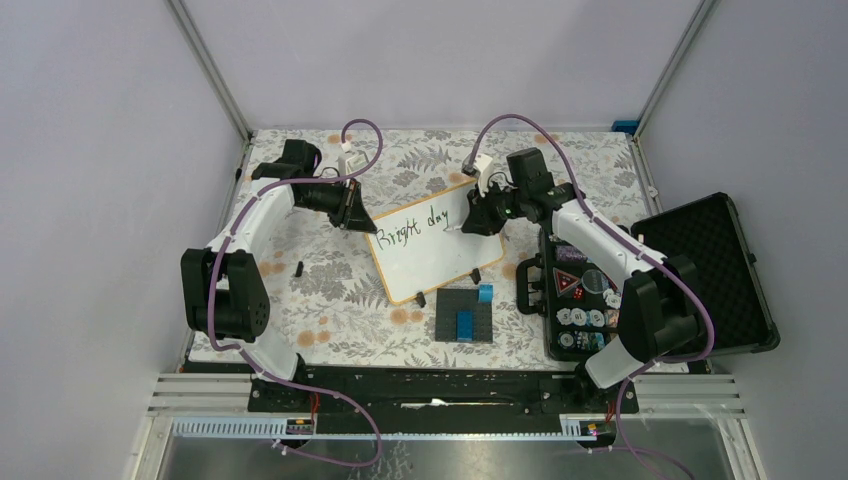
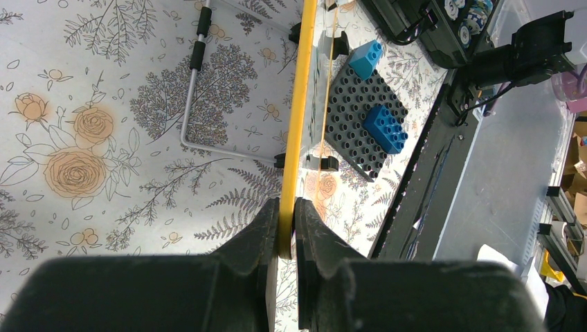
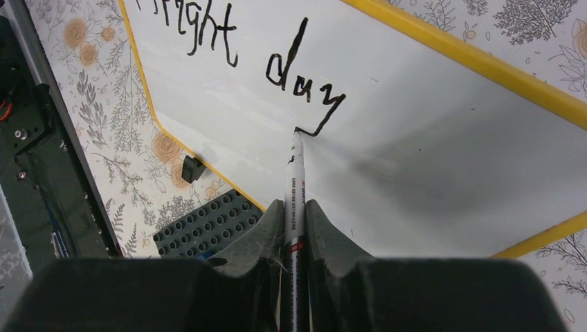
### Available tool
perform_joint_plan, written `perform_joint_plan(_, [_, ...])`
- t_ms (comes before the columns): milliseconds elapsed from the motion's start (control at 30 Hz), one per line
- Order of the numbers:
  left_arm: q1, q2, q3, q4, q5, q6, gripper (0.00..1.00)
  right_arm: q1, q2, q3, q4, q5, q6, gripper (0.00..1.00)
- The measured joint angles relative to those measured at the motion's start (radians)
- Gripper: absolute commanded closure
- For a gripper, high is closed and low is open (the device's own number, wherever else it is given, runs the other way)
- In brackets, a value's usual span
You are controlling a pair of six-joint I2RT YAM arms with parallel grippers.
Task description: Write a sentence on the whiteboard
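The whiteboard with its orange-tan frame lies tilted on the flowered table. It bears the dark words "Bright day", also seen in the right wrist view. My left gripper is shut on the board's far left corner; the left wrist view shows the yellow frame edge pinched between the jaws. My right gripper is shut on a marker, whose tip touches the board at the tail of the "y".
A dark grey brick plate with blue bricks lies just in front of the board. An open black case of poker chips stands at the right. A small black cap lies left of the board.
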Motion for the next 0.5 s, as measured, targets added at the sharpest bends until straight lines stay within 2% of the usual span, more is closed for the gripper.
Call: perform_joint_plan(500, [0.0,0.0,0.0,0.0,0.0,0.0,1.0,0.007,-0.026,0.026,-0.002,-0.011,0.012,1.0])
